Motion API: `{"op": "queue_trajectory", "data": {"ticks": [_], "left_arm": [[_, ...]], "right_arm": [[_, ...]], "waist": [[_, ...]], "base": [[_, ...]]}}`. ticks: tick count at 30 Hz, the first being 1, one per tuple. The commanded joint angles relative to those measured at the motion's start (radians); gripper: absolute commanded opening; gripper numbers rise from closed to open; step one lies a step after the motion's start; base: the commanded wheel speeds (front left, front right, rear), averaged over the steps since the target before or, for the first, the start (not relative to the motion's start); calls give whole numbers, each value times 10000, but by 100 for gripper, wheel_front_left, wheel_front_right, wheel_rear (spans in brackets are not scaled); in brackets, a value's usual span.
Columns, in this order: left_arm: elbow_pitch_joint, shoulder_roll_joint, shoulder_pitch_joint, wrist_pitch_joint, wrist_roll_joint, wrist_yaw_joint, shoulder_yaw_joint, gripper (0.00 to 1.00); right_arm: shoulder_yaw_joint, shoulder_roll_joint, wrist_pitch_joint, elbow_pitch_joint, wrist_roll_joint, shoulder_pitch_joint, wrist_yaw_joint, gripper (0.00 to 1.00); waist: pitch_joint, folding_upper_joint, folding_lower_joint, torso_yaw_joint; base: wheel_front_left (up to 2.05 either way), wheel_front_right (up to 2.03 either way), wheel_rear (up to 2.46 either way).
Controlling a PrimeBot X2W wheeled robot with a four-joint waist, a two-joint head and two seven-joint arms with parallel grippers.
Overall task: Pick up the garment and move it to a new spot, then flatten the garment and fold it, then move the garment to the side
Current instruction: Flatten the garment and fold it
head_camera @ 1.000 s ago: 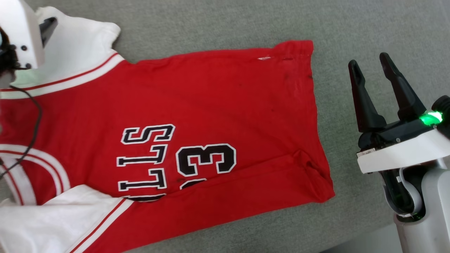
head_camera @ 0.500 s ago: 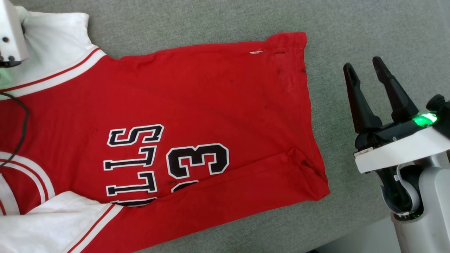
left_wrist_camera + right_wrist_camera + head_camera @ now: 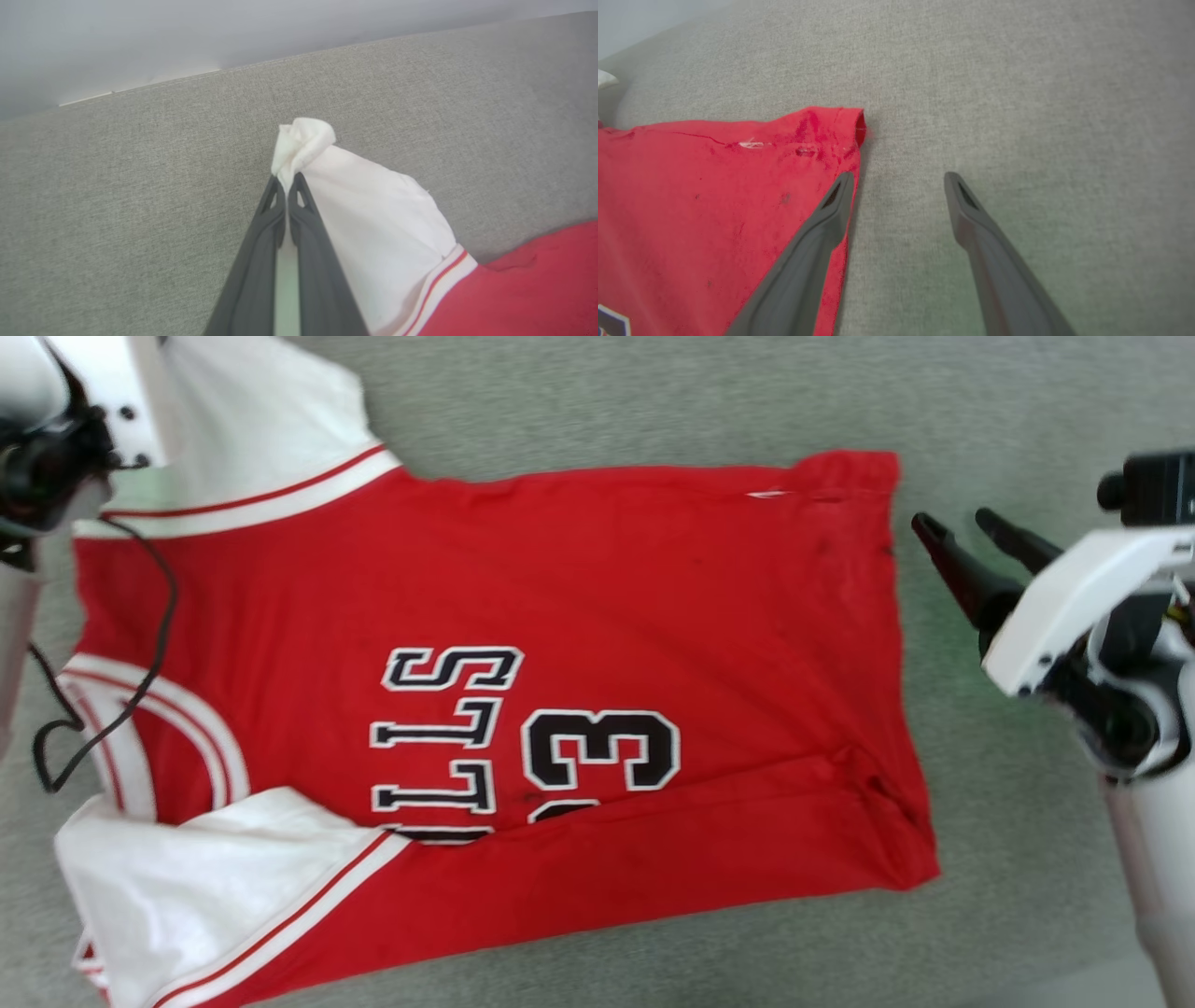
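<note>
The red garment (image 3: 597, 616) lies spread face up on the grey cloth surface, collar to the left and hem to the right, its lower edge folded over part of the dark lettering. In the left wrist view my left gripper (image 3: 286, 179) is shut on the bunched tip of the far white sleeve (image 3: 373, 224). The head view shows only that arm's white wrist (image 3: 121, 392), over the same sleeve. My right gripper (image 3: 952, 521) is open just right of the hem's far corner. One of its fingers (image 3: 831, 210) lies over the hem edge (image 3: 831, 135), and the gripper (image 3: 899, 179) holds nothing.
A black cable (image 3: 154, 644) hangs from the left arm across the shoulder and collar. The grey surface (image 3: 653, 392) stretches beyond the garment on the far and right sides. A pale wall (image 3: 187, 32) rises behind its back edge. Its near edge shows at the lower right (image 3: 1074, 989).
The camera has shifted. My right gripper has tipped over and come in close to the hem's far corner. The left gripper has closed on the white sleeve.
</note>
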Motion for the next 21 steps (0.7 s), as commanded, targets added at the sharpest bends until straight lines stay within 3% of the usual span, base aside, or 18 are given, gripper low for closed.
{"op": "queue_trajectory", "data": {"ticks": [1, 7, 13, 14, 15, 21], "left_arm": [[-70, -68, -99, -88, 29, -50, -34, 0], [-525, -456, -211, -459, 77, -145, -171, 0], [-617, -645, -1, -782, 24, -265, -245, 0], [-600, -659, 71, -849, -4, -308, -247, 0], [-582, -672, 133, -910, -66, -328, -225, 0], [-558, -620, 589, -1539, -284, -483, 20, 0]], "right_arm": [[27, -51, 113, 95, 21, -295, -2, 100], [357, -240, 1232, 1574, 41, -1768, -2, 100], [1180, -15, 2464, 3323, 93, -2337, 0, 100], [1331, 14, 2743, 3571, 68, -2320, 0, 60], [1441, 57, 2922, 3704, 110, -2343, 0, 0], [1517, -365, 2381, 3246, 53, -2885, 11, 0]], "waist": [[5, 0, -1, 284], [267, 0, -1, 906], [395, 0, -1, 1247], [381, 0, -1, 1287], [362, 0, -1, 1315], [14, 0, -1, 1444]], "base": [[0, 0, 0], [0, 0, 0], [0, 0, 0], [0, 0, 0], [0, 0, 0], [0, 0, 0]]}}
